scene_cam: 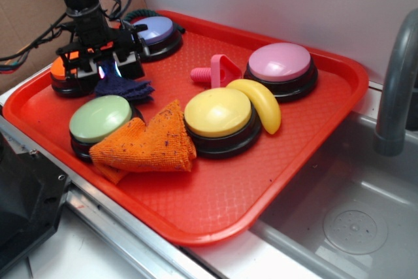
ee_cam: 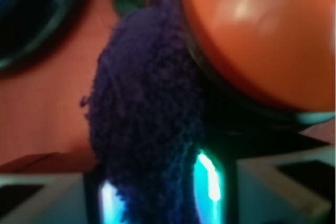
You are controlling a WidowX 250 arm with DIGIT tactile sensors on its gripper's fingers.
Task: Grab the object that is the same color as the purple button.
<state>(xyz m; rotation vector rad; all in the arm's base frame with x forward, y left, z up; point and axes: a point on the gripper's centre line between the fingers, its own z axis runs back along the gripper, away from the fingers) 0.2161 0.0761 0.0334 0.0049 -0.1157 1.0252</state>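
Observation:
The small dark purple cloth (scene_cam: pixel 124 88) lies on the red tray (scene_cam: pixel 215 207) between the orange button (scene_cam: pixel 62 70) and the green button (scene_cam: pixel 100 117). My gripper (scene_cam: pixel 106 70) stands right over its far edge, jaws closing on the fabric. In the wrist view the fuzzy purple cloth (ee_cam: pixel 147 124) fills the gap between my two glowing fingers (ee_cam: pixel 210 182) and hangs forward, with the orange button (ee_cam: pixel 262 35) at the right. The purple button (scene_cam: pixel 153 31) with a lavender top sits behind my gripper at the tray's back.
An orange cloth (scene_cam: pixel 147 145) lies by the green button. A yellow button (scene_cam: pixel 219 114), a banana (scene_cam: pixel 261 102), a pink plastic piece (scene_cam: pixel 215 71) and a pink button (scene_cam: pixel 281 63) stand to the right. A sink (scene_cam: pixel 353 220) and faucet (scene_cam: pixel 395 83) are at the right.

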